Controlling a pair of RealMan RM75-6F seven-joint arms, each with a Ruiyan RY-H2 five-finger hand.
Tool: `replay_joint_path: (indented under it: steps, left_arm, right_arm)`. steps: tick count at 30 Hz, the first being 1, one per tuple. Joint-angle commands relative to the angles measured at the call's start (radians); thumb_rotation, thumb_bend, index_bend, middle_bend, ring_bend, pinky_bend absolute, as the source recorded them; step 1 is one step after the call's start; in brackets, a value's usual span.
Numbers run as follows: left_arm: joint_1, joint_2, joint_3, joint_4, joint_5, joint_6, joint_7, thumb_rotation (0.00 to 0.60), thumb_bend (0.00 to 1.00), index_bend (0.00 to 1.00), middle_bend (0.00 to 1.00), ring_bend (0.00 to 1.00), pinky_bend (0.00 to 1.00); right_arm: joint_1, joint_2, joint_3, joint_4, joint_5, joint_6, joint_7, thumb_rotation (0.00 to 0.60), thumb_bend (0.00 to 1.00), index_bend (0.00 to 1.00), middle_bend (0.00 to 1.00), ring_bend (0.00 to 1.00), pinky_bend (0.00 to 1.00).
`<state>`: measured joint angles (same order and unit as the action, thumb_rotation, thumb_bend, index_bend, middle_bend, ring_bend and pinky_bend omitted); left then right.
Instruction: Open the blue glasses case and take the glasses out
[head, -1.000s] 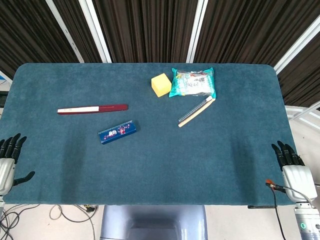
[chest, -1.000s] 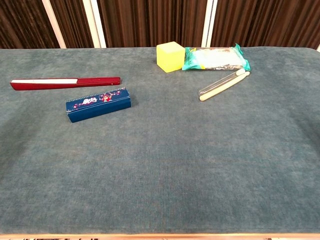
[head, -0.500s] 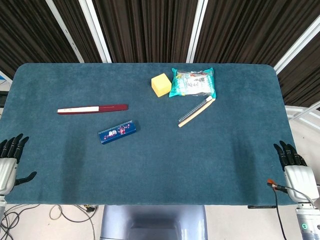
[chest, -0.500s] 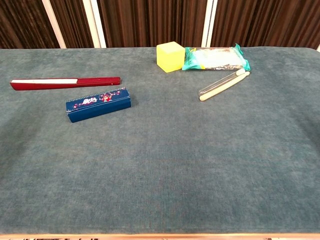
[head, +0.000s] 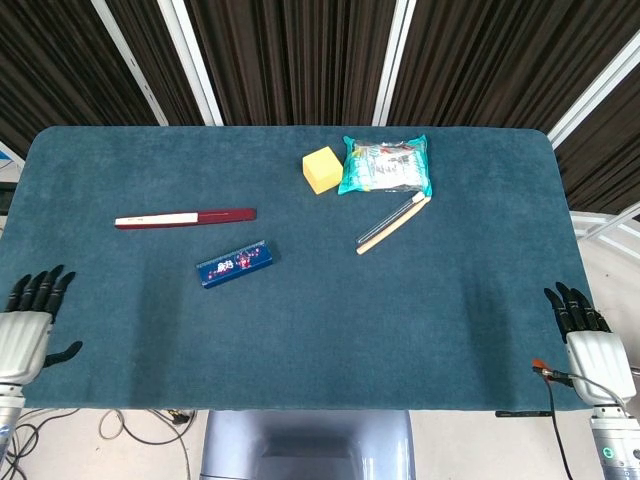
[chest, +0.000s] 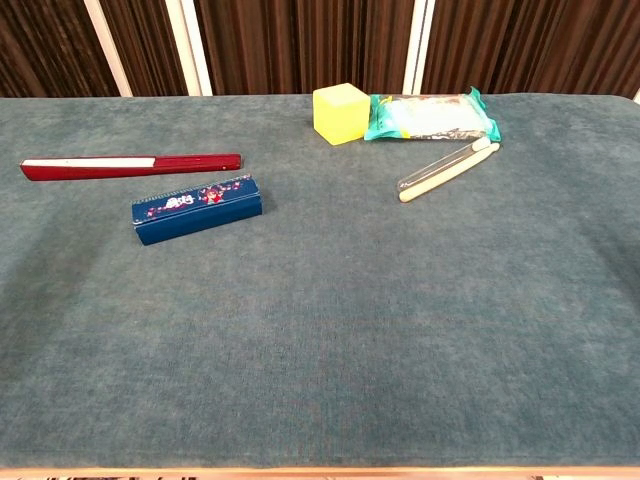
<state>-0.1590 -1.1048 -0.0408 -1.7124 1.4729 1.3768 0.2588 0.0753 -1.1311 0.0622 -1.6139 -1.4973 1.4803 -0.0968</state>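
Red fan (chest: 130, 164) just behind closed blue glasses case (chest: 197, 209); nothing touching.

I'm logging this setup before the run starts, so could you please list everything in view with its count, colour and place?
glasses case: one, blue with a printed pattern, closed, left of centre on the table.
folded fan: one, dark red and white, just behind the case.
block: one, yellow, far centre.
snack packet: one, teal, right beside the block.
chopsticks: one pair in a clear sleeve, pale, in front of the packet.
table: one, teal cloth.
left hand: empty, near left edge.
right hand: empty, near right edge.
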Motion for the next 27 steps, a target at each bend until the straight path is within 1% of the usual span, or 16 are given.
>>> replay_joint_path:
  steps: [1,4,7,12,17,21,27]
  left_arm:
    - [-0.073,-0.001,-0.001,-0.065,0.027,-0.095,0.088,0.600,0.36,0.00,0.00,0.00,0.01]
    - [-0.122,-0.010,0.000,-0.098,0.031,-0.168,0.152,0.600,0.43,0.00,0.00,0.00,0.01]
    - [-0.172,-0.025,0.006,-0.116,0.037,-0.243,0.235,0.600,0.47,0.00,0.00,0.00,0.01]
    - [-0.244,-0.062,0.007,-0.124,0.015,-0.347,0.371,0.600,0.50,0.00,0.00,0.00,0.01]
    - [-0.298,-0.103,-0.001,-0.115,-0.055,-0.422,0.473,0.600,0.50,0.00,0.00,0.00,0.01]
    - [-0.340,-0.141,-0.007,-0.089,-0.136,-0.474,0.541,0.600,0.51,0.00,0.00,0.00,0.01]
    - [-0.384,-0.194,-0.013,-0.050,-0.226,-0.497,0.602,0.600,0.51,0.00,0.00,0.00,0.02]
  right_arm:
    - [0.000,0.001,0.001,-0.001,0.002,-0.001,0.002,0.600,0.20,0.00,0.00,0.00,0.23]
    - [0.000,0.003,0.001,-0.004,0.006,-0.005,0.006,0.600,0.20,0.00,0.00,0.00,0.23]
    - [0.001,0.004,0.002,-0.005,0.009,-0.007,0.009,0.600,0.20,0.00,0.00,0.00,0.23]
    - [0.000,0.006,0.002,-0.008,0.012,-0.008,0.012,0.600,0.20,0.00,0.00,0.00,0.23]
    - [0.000,0.007,0.004,-0.009,0.014,-0.008,0.016,0.600,0.20,0.00,0.00,0.00,0.23]
    - [0.000,0.008,0.004,-0.010,0.017,-0.009,0.019,0.600,0.20,0.00,0.00,0.00,0.23]
    - [-0.001,0.010,0.005,-0.013,0.021,-0.011,0.022,0.600,0.20,0.00,0.00,0.00,0.23]
